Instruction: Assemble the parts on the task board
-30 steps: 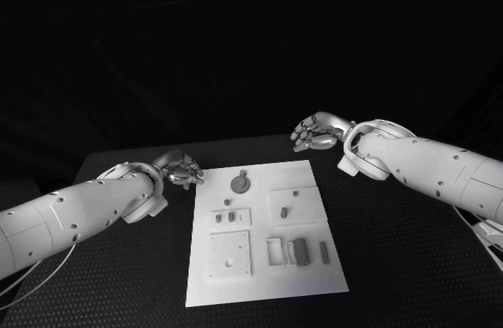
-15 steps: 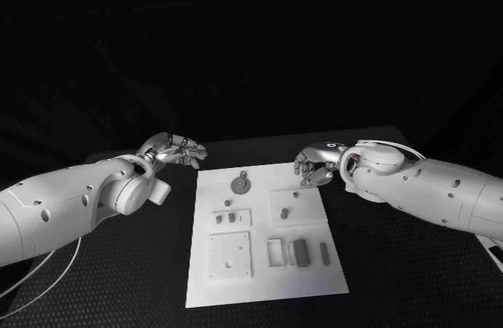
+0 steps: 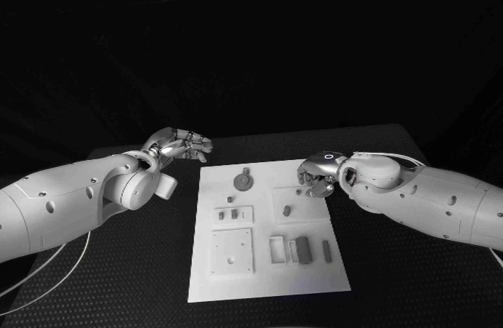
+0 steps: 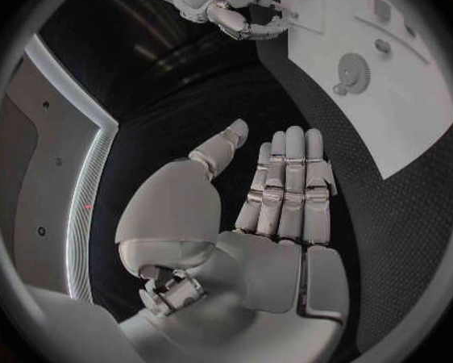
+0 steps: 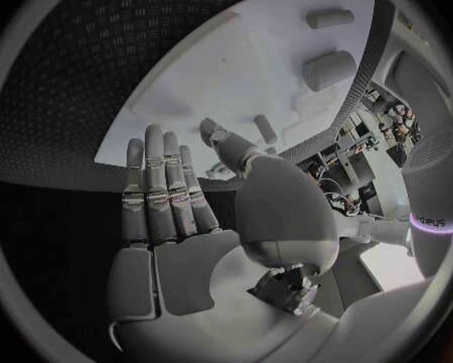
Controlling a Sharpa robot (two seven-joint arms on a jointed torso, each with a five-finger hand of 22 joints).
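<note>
The white task board lies in the middle of the black table. On it are a round grey disc part near the far edge, an oval part in a square recess, and two long grey blocks further forward. My left hand hovers beyond the board's far left corner, holding nothing; its fingers lie straight and together. My right hand hangs over the board's far right corner, also holding nothing, with fingers curled down toward the board.
Small grey pieces sit in a recessed plate left of centre, and a blank square plate lies in front of it. Bare black table surrounds the board. The disc part and my right hand appear in the left wrist view.
My right hand has come down and toward me, from off the board's far right to over that corner. My left hand has risen and moved further back.
</note>
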